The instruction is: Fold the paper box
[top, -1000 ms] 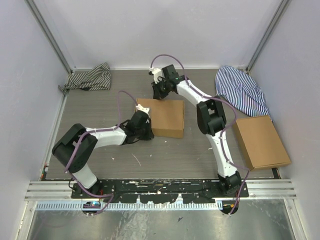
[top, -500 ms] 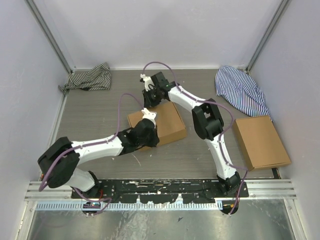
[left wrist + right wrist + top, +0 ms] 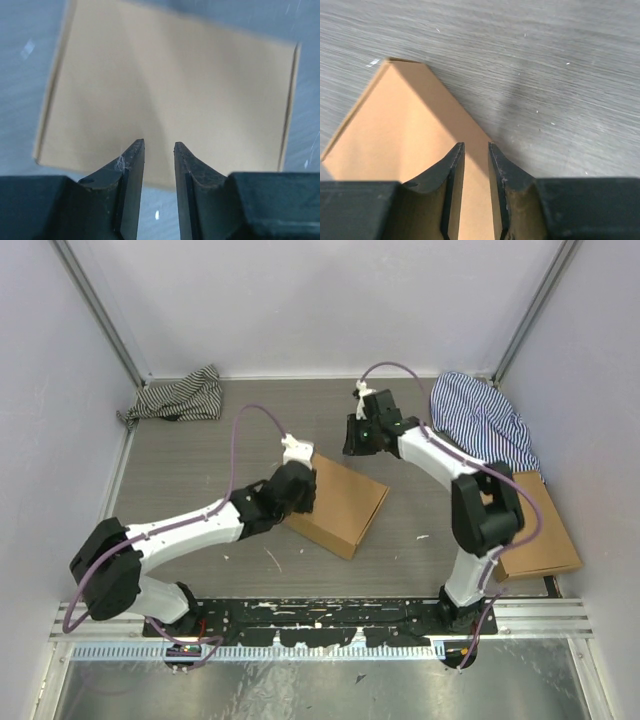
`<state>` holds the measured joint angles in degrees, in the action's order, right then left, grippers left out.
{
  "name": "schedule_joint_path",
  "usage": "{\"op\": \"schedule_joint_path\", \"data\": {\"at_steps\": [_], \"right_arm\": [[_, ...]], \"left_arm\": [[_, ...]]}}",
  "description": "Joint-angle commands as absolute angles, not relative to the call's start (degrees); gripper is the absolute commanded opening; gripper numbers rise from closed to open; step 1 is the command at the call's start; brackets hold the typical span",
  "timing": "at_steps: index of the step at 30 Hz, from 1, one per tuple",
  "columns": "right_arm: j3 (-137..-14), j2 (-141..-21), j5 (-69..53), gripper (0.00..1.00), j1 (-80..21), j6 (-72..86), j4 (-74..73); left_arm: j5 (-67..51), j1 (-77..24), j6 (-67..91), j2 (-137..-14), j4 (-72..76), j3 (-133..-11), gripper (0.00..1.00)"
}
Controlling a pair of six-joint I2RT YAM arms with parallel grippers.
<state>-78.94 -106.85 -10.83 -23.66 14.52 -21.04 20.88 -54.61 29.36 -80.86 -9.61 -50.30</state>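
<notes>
Sitting skewed mid-tabletop (image 3: 200, 455), closed up flat: the paper box (image 3: 340, 505). Left jaws hang at its left edge, slightly apart, gripping nothing. Right jaws are over the far corner with a narrow gap, nothing held either.

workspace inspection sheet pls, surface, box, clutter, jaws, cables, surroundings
surface: grey wood-grain table, few white specks
job's things: box, folded shut, lying skewed mid-table
clutter: striped cloth far left; second cloth far right; flat cardboard at right
jaws: left arm's at box's left edge; right arm's by its far edge; both slightly apart, nothing between
cables: purple cable loops on each arm, no snag seen
surroundings: pale walls; metal rail in front
</notes>
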Motion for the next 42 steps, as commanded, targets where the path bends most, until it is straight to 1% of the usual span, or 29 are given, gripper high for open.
{"op": "schedule_joint_path", "data": {"at_steps": [1,3,5,8,10,13,16,19,22,25,27,30,32,38,42], "right_arm": [[-74.22,-93.19,-1.95,0.32,-25.05,18.22,-13.66],[-72.07,-88.82,1.32,0.33,-24.89,19.51,-15.45],[-68.12,-83.54,2.10,0.32,-24.88,21.32,-16.60],[-57.63,-73.58,-4.94,0.27,-26.82,24.41,-13.95],[-51.16,-68.13,-7.64,0.20,-31.62,25.49,-13.12],[-45.23,-64.02,-9.04,0.10,-40.72,26.93,-14.02],[-39.06,-61.84,-7.80,0.06,-47.68,30.72,-12.62],[-35.91,-61.61,-6.04,0.04,-51.40,33.27,-12.28],[-34.72,-61.83,-4.83,0.03,-52.55,34.83,-12.64],[-35.28,-63.97,-4.83,0.03,-53.00,34.63,-13.78],[-36.10,-66.35,-3.44,0.03,-53.84,34.21,-15.05],[-37.40,-69.85,1.02,0.03,-54.36,34.29,-18.17],[-38.77,-72.09,5.49,0.03,-54.40,34.60,-20.36],[-42.33,-73.70,14.16,0.03,-54.35,35.77,-23.83],[-43.28,-73.76,16.13,0.03,-54.40,36.35,-24.28]], "left_arm": [[25.76,-50.07,24.36,-82.04,-9.58,-60.56,0.38],[20.65,-45.02,25.46,-84.63,-9.36,-64.56,0.38],[15.69,-40.25,26.73,-88.32,-8.63,-69.07,0.37],[9.15,-35.87,27.76,-96.62,-10.93,-79.15,0.36],[4.96,-35.23,27.75,-103.38,-12.29,-85.30,0.35],[-1.32,-35.24,27.53,-111.47,-14.09,-93.08,0.35],[-6.17,-35.20,27.49,-117.21,-15.96,-97.80,0.34],[-7.21,-35.24,27.68,-119.11,-15.22,-97.31,0.34],[-8.24,-35.22,27.60,-119.44,-14.68,-95.79,0.33],[-9.63,-35.22,27.86,-119.89,-13.91,-94.49,0.32],[-10.00,-35.24,27.86,-120.14,-14.05,-93.70,0.29],[-10.48,-35.24,27.53,-120.15,-14.10,-91.86,0.21],[-10.36,-35.22,27.28,-119.79,-14.16,-89.98,0.18],[-7.01,-35.24,26.06,-117.25,-14.66,-83.45,0.15],[-6.29,-35.24,25.27,-116.72,-15.44,-82.52,0.14]]}}
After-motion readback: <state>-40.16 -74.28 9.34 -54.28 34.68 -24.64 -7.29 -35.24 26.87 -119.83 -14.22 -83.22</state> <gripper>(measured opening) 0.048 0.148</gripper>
